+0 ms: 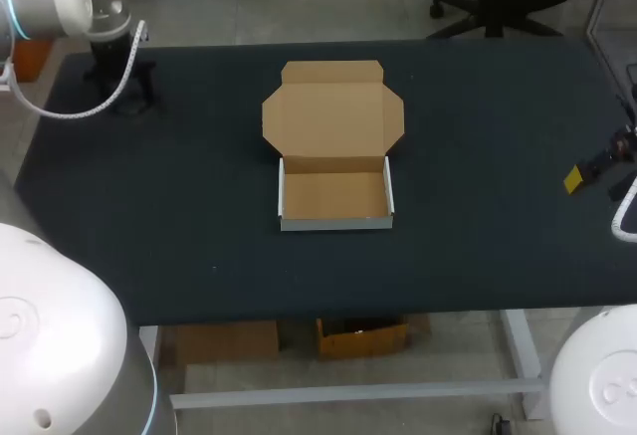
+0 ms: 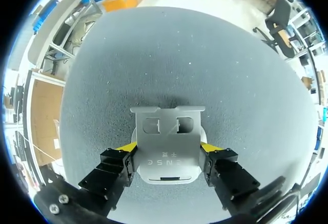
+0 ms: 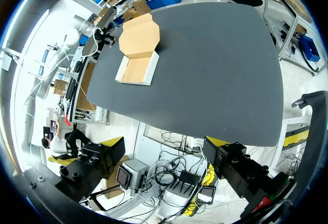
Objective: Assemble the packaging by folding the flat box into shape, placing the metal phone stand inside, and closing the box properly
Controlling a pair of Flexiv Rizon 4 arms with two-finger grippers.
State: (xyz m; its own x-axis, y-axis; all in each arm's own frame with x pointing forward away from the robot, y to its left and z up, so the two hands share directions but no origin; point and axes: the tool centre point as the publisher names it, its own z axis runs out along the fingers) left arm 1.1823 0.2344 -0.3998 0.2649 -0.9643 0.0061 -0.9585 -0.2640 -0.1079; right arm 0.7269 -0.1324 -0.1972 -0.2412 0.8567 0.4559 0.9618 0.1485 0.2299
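Head view: an open cardboard box [image 1: 335, 196], its lid [image 1: 333, 107] lying flat behind it, sits mid-table [image 1: 199, 206], well apart from the left gripper [image 1: 121, 85] and from the right gripper [image 1: 577, 178], between the two. Left wrist view: the left gripper clenches a metal phone stand [image 2: 165, 137] from both sides, yellow fingertips [image 2: 126, 147] pressed to its edges, just above the table. Right wrist view: the right gripper [image 3: 159, 157] is spread wide and holds nothing, off the table's edge; the box lies far ahead.
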